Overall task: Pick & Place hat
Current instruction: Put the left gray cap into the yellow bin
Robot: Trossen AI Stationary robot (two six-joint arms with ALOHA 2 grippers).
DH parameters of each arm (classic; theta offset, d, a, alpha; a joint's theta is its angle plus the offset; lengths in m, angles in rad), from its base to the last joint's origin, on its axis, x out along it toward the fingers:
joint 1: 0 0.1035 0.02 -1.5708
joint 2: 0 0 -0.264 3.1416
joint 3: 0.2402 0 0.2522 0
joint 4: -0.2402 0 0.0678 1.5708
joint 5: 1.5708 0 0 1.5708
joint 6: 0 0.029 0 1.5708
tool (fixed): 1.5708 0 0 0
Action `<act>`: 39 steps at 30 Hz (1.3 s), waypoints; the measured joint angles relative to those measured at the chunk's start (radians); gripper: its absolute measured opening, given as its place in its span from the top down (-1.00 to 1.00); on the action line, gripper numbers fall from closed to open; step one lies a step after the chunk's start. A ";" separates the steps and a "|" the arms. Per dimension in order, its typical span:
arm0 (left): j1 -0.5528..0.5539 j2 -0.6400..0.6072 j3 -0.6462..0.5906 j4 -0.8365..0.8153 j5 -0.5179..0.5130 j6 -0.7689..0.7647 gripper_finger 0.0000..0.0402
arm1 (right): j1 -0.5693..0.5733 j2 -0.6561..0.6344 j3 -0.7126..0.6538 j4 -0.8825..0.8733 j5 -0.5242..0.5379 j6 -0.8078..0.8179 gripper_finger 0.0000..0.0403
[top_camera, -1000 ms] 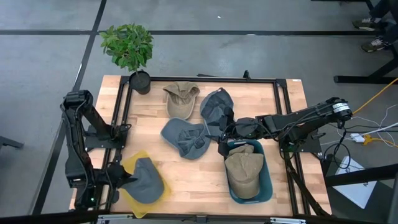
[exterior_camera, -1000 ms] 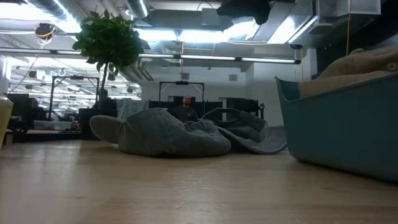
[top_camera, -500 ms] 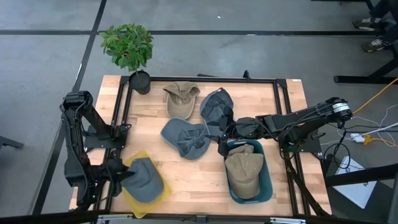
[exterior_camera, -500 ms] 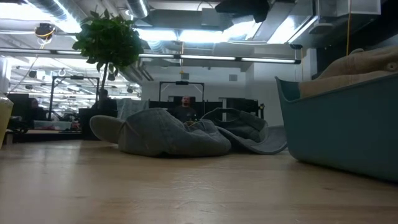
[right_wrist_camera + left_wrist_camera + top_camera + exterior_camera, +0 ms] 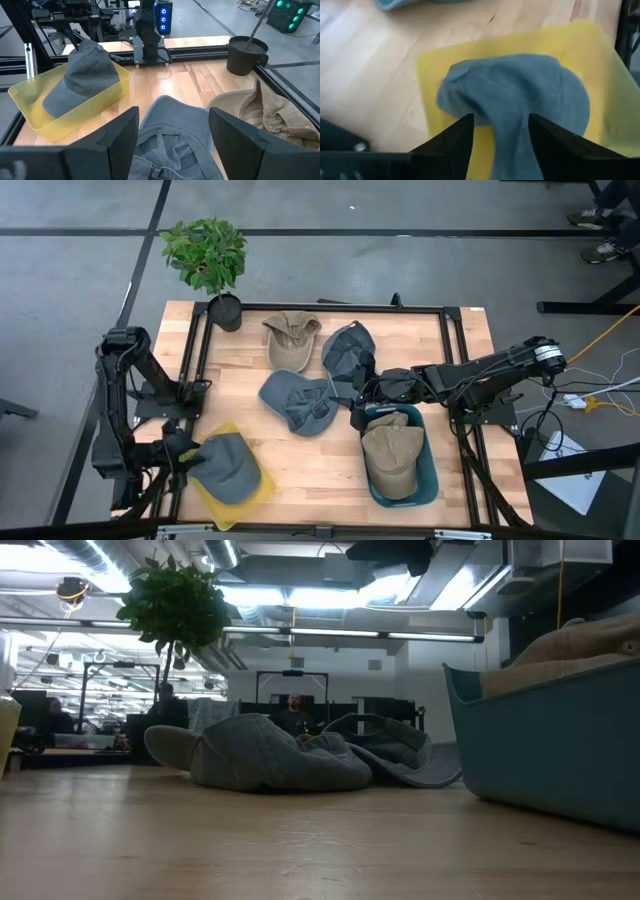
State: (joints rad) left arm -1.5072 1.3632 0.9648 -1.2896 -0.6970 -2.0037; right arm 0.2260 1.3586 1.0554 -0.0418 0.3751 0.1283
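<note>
Wooden table (image 5: 300,465) with yellow tray (image 5: 243,498) near left, teal bin (image 5: 428,480) near right, three loose hats (image 5: 297,401), plant pot (image 5: 226,311) far left.

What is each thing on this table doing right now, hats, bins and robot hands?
Grey hat: lying in yellow bin.
Tan hat: lying in teal bin.
Left gripper: open around the grey hat's edge.
Right gripper: open above a blue-grey hat on the table.

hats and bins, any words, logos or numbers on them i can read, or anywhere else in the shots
No readable text in any view.
Gray hat in the yellow bin: no visible label.
Tan hat in the teal bin: no visible label.
Hats loose on the table: plain.
Lit panels on equipment behind the table: too blurred to read.
</note>
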 joint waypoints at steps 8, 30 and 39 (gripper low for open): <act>-0.059 0.000 0.074 -0.183 -0.085 -0.063 0.07 | 0.000 0.000 0.000 0.000 0.031 -0.001 -0.18; 0.419 -0.136 0.110 -0.161 -0.492 0.364 0.07 | 0.000 0.000 0.000 -0.065 0.051 -0.005 -0.18; 0.718 -0.150 0.110 0.388 -0.156 1.203 0.07 | 0.000 0.000 0.000 -0.100 0.041 -0.004 -0.18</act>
State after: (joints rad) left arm -0.7894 1.2135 1.0744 -0.9012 -0.8531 -0.8010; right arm 0.2258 1.3586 1.0554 -0.1421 0.4164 0.1240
